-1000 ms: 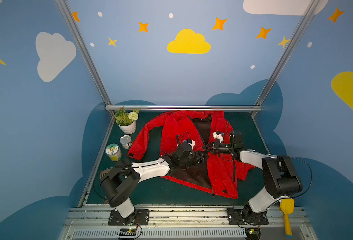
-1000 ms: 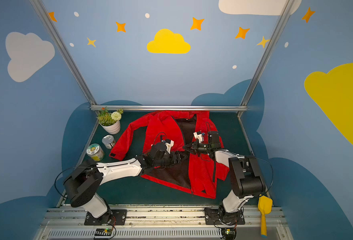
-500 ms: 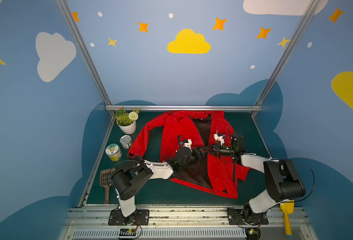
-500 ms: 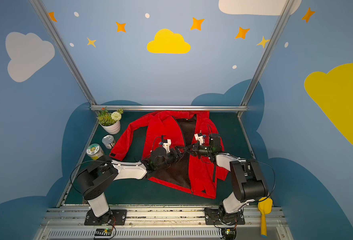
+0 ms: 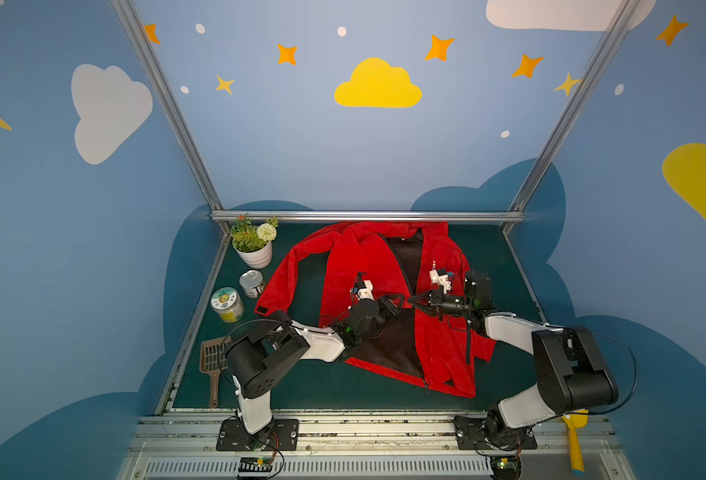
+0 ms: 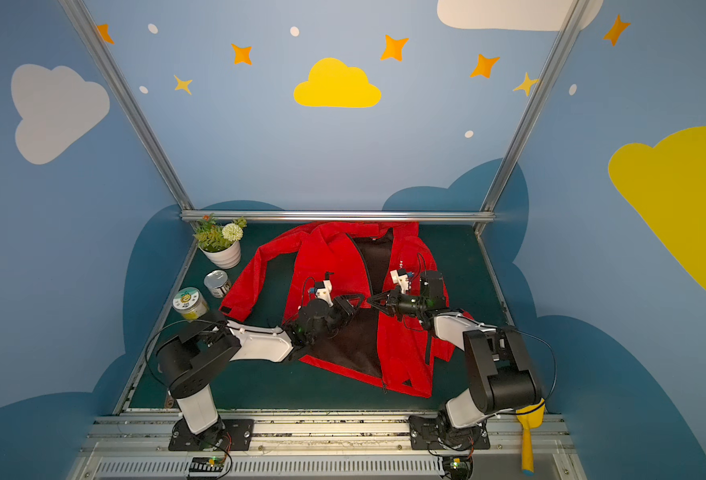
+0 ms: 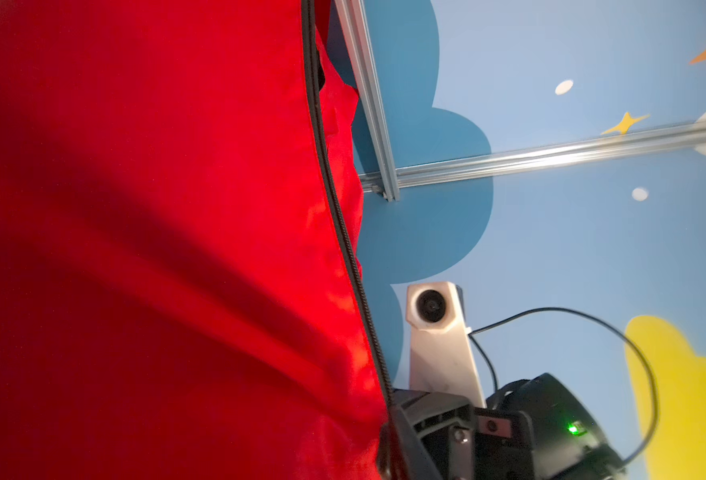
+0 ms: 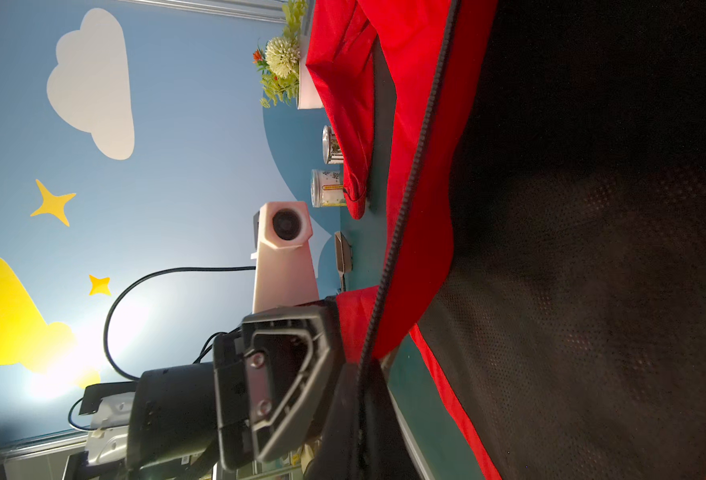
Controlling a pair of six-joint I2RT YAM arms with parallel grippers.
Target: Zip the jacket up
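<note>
Observer: Jacket [image 5: 438,345] lies on its back, unzipped, on green table [image 5: 322,390]. Collar points toward back rail [image 5: 368,216], and black lining [image 5: 388,345] shows between the 2 red panels. Both arms meet over mid-front.

Lead: Claws?

Observer: Right gripper [image 5: 415,302] is clamped on the toothed zipper edge [image 7: 334,199]; in the left wrist view the tape runs straight into its tips. Left gripper [image 5: 399,300] sits tip to tip with it at the same edge. Cannot tell whether it has closed on cloth or is only near it.

Lead: My reading of the step: getting a 2-handed hold on the front edge before lining up the zipper halves. Advice?

Observer: Check that the left pinch takes tape only, not lining or a 2nd layer. Grips close together, edge taut, lift low. Then work toward the hem, where a small dark tab [image 5: 426,388] hangs. It is probably the pull, but too small to confirm. Risk: thin fabric may slip or bunch if the arms pull unevenly.
</note>
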